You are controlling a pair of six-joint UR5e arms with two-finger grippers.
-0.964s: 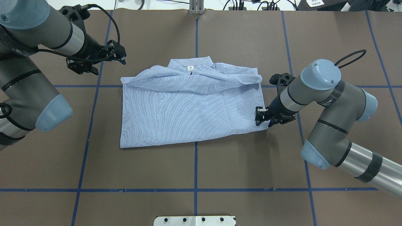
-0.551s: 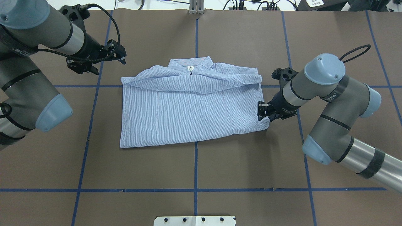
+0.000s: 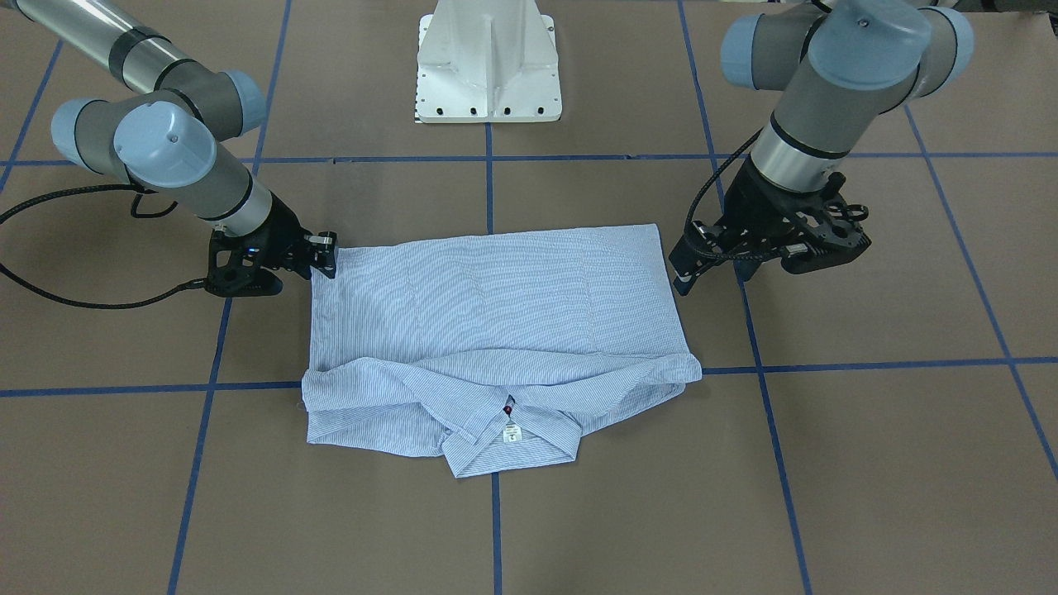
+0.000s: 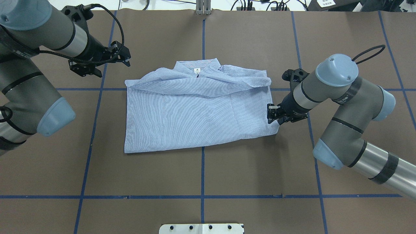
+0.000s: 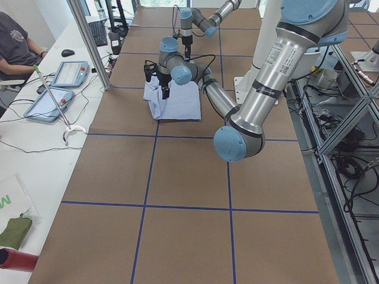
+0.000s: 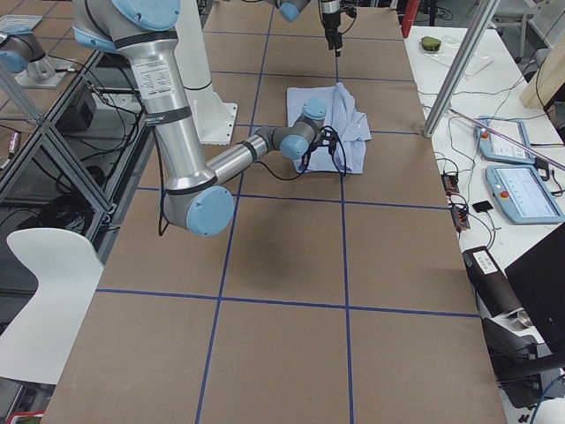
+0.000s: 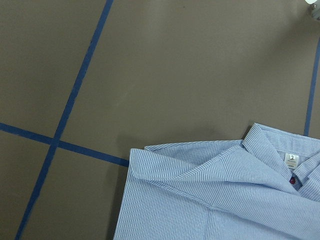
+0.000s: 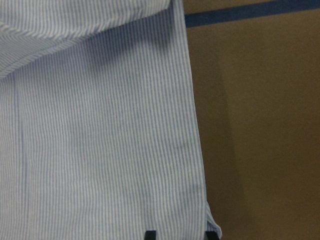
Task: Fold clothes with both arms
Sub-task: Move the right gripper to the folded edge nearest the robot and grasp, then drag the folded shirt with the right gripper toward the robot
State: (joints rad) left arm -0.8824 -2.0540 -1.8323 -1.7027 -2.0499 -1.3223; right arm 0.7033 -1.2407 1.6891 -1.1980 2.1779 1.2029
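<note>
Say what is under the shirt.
The brown table cover and its blue tape lines run in under the edges of the shirt. Where those lines cross beneath the cloth is covered, and so are the shirt's own lower layers.

The bottom edge cuts off the right gripper's fingers, which perhaps straddle the shirt's edge.

Bright even overhead light, soft shadows, sharp
</note>
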